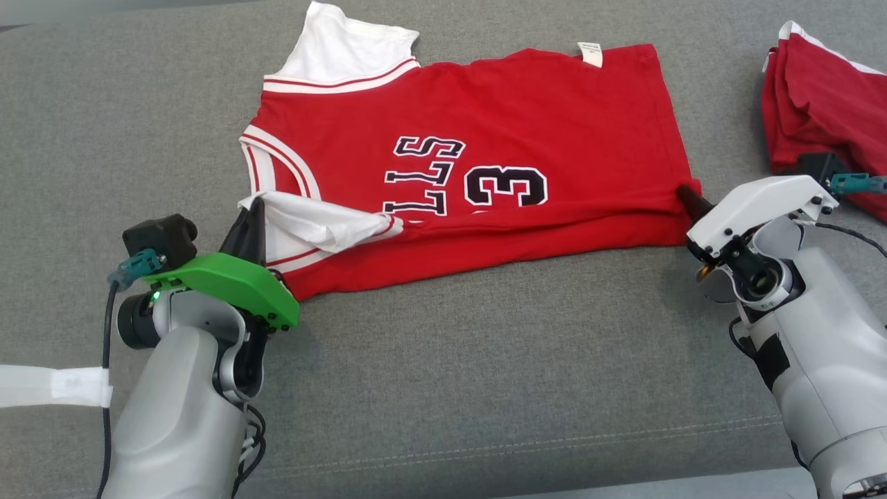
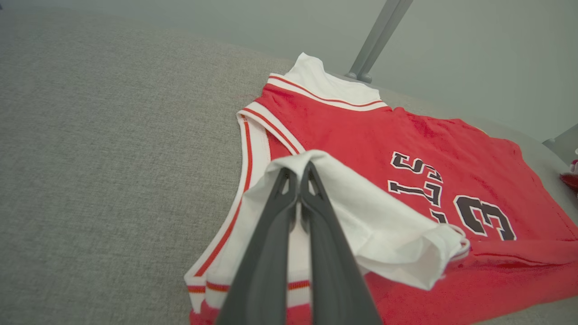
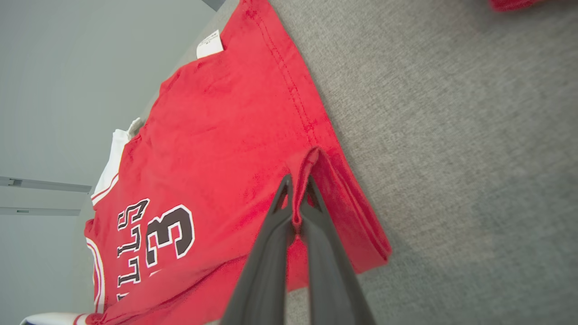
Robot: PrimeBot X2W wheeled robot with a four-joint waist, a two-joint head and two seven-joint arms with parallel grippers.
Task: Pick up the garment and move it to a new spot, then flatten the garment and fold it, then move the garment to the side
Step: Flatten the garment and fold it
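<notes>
Nearest to the camera, two pale forearms come up from the bottom of the head view over a grey fabric cushion [image 1: 485, 360]. A white strap [image 1: 48, 386] lies at the lower left edge.

The left gripper [image 1: 253, 208], under a green cover, is clenched on a white fold of the jersey [image 1: 485, 125] at its near left corner. In the left wrist view the two dark fingers [image 2: 316, 198] press together, and the white cloth [image 2: 388, 230] drapes over their tips and hangs to the right.

The right gripper [image 1: 686, 195] is clamped on the red hem at the near right corner. In the right wrist view a small ridge of red cloth [image 3: 311, 158] stands pinched between its fingers [image 3: 318, 212].

The jersey lies in the middle of the cushion, spread mostly flat, with the neck to the left and the hem to the right. Its near edge is lifted a little between the two grippers. Black letters and the number 3 [image 1: 506, 186] face up.

Farther back, a white part of the jersey [image 1: 346, 48] and a small white label [image 1: 591, 53] lie at the far edge. At the far right sits another red garment [image 1: 824, 104], well apart from the jersey.
</notes>
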